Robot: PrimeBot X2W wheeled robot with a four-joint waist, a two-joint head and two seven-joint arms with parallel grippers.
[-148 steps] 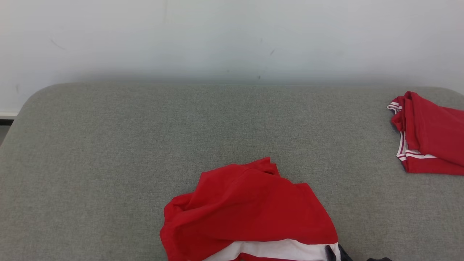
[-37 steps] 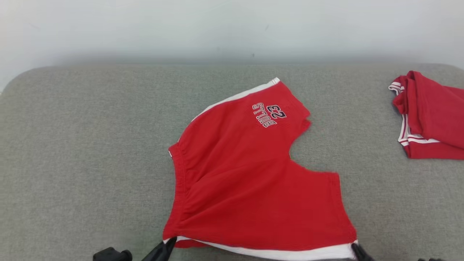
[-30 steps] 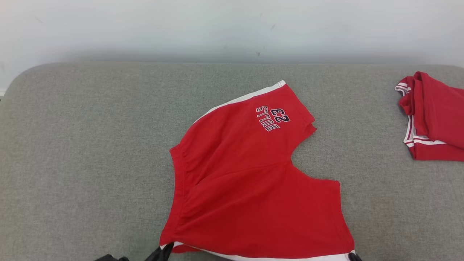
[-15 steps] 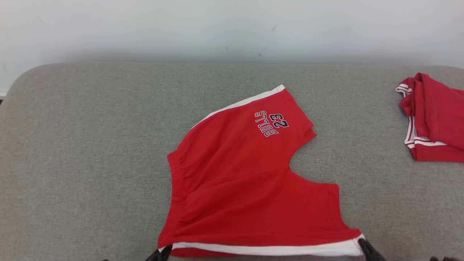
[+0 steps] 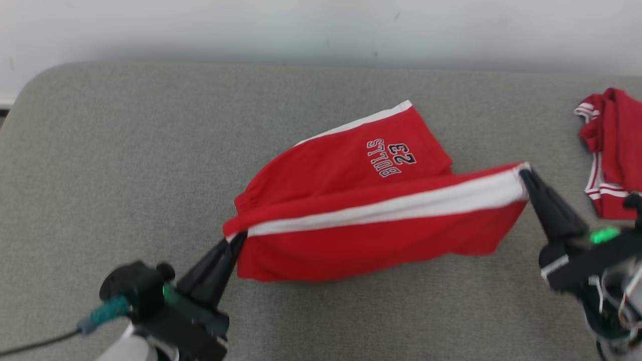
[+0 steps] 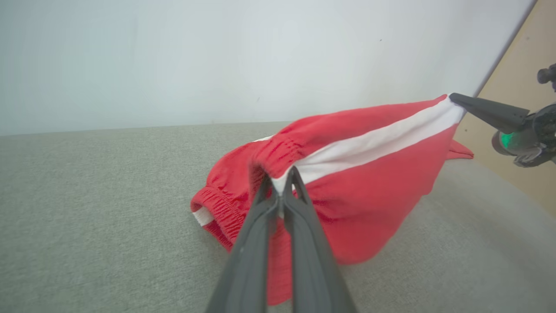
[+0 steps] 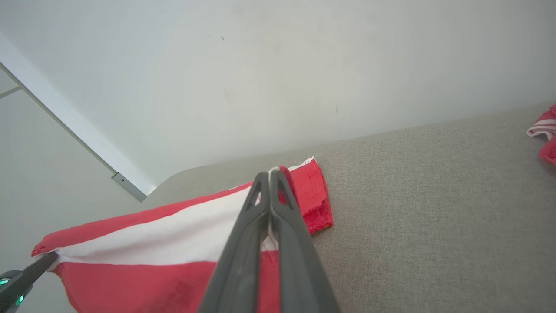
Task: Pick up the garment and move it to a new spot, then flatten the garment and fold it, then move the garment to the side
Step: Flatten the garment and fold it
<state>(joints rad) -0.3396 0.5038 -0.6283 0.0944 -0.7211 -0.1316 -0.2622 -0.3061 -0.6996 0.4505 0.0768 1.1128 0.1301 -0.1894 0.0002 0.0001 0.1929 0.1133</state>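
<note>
1. Garment, head view: light, limp shorts, striped side held above the table.
2. Left wrist view: your left claw pinches the waistband corner.
3. Right wrist view: your right claw pinches the hem corner.

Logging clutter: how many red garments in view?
2: red shorts at centre, pinched by the left tool and right tool; another red garment at the right edge, partly cut off.

Soft matt red cloth shorts with white band, rough grey woven cushion, smooth matt dark plastic fingers, smooth matt white wall
</note>
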